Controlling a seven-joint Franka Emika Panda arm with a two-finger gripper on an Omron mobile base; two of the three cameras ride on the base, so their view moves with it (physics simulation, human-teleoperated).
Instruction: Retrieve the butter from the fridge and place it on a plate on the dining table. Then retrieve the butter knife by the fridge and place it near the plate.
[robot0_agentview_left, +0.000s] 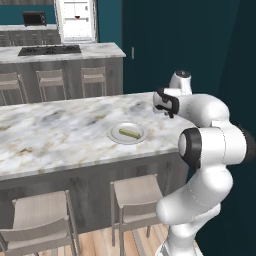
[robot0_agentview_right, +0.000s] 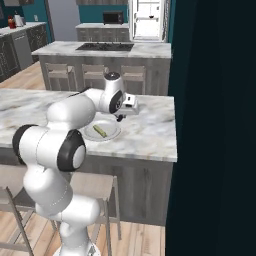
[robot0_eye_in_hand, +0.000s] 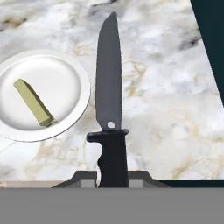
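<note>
Left base view: the white arm reaches over the long marbled white-grey bench (robot0_agentview_left: 60, 132), with its gripper (robot0_agentview_left: 167, 111) poised above the bench's far end; the round pale grey-white plate (robot0_agentview_left: 127, 133) sits just beside and below the gripper, carrying the small pale yellow-olive butter stick (robot0_agentview_left: 128, 133) at its centre. The grey steel fridge (robot0_agentview_left: 76, 20) stands well behind the gripper with its white interior exposed. Right base view: the gripper (robot0_agentview_right: 129, 107) hangs above the bench (robot0_agentview_right: 150, 132), with the plate (robot0_agentview_right: 101, 131) near it on the arm's side and the butter (robot0_agentview_right: 100, 131) lying on the plate. Hand view: the gripper (robot0_eye_in_hand: 112, 177) is clamped on the handle of the thin all-black butter knife (robot0_eye_in_hand: 109, 83), whose blade extends straight ahead over bare marble; the plate (robot0_eye_in_hand: 70, 74) lies just beside the blade, not overlapped by it, and the butter (robot0_eye_in_hand: 35, 103) rests on it at an angle. Assessment: the butter step appears complete, and the knife placement is in hand. The next move calls for lowering the knife onto the bench alongside the plate, then parting the fingers.
</note>
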